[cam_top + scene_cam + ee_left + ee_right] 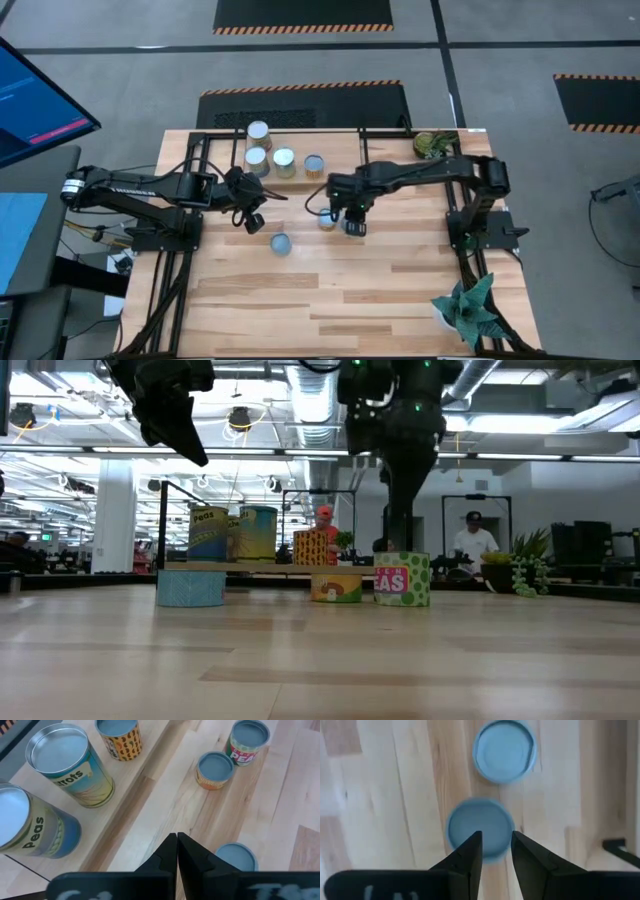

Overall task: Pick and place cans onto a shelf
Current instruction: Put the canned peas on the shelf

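Blue-topped can sits just below right hand.

Surface: light wooden planks. The shelf, black rods with a pale board, sits along its far edge and carries four cans standing upright, close together. Three further cans rest directly on the surface: a low blue tin alone, an orange-labelled tin and a green-dotted tin just beside each other. Potted plants occupy two corners.
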You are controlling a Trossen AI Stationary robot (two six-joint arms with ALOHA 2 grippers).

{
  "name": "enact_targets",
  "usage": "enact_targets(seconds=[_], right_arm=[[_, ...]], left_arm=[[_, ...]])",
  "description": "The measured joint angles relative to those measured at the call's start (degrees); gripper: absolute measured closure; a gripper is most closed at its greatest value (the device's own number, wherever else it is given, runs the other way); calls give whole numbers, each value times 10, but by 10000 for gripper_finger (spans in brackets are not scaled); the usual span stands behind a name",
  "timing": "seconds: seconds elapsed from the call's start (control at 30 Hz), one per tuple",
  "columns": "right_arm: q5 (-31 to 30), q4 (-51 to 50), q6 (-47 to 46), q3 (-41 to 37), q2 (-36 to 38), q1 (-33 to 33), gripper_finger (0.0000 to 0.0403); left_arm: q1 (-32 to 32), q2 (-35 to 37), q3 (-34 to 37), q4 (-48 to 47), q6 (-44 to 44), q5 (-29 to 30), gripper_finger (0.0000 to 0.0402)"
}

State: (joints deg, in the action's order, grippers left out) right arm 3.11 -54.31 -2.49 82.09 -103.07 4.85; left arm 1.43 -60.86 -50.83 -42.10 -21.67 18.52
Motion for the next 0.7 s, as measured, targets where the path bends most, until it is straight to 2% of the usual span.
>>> enact_targets(seconds=[0.1,0.27,0.57,0.7], right_arm=[[0,48,-5,-41,7,5,271],[0,71,-5,-71,-7,14,268],[3,101,-5,-72,-42,22,271],[15,100,-19,-71,-49,22,299]], left_arm=[[0,0,0,0,0,-1,401],[0,0,0,0,-1,-1,401],[0,0,0,0,-14,-2,401],[0,0,0,0,-14,-2,401]])
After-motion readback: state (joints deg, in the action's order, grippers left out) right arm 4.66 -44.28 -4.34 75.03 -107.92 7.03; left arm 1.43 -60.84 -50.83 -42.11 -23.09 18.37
